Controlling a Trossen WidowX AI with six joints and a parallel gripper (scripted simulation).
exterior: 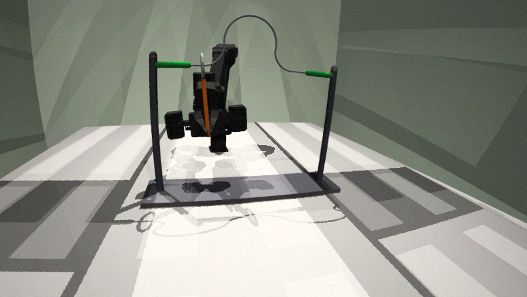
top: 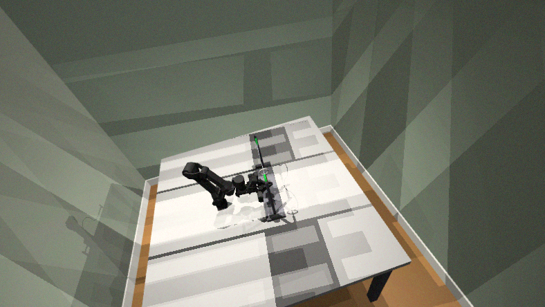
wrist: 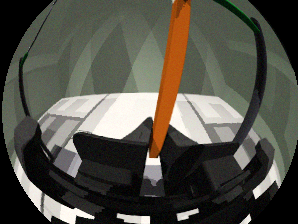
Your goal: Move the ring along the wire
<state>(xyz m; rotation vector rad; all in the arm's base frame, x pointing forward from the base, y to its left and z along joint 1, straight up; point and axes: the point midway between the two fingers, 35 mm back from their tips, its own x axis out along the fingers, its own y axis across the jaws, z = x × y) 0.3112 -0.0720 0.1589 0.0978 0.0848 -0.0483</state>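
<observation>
My gripper (exterior: pixel 208 129) (wrist: pixel 153 120) is shut on the lower part of the orange handle (exterior: pixel 205 99) (wrist: pixel 172 65). The handle stands nearly upright, leaning slightly. The pale ring (exterior: pixel 202 73) above it is seen edge-on in the exterior view. It is around the thin grey wire (exterior: pixel 250 15), just right of the left green part (exterior: pixel 173 64) (top: pixel 265 178) (wrist: pixel 235 8). The wire crosses near the ring's mid-height there; no contact shows. The other green part (exterior: pixel 318 73) (top: pixel 256 141) is at the far right. The ring's opening is out of the wrist view.
The left post (exterior: pixel 155 129) (wrist: pixel 260 65) and the right post (exterior: pixel 326 129) rise from a dark base (exterior: pixel 239 201). The grey wire dips slightly right of the ring, climbs into a tall arch, then drops toward the right green part. The arm stands behind the wire in the exterior view.
</observation>
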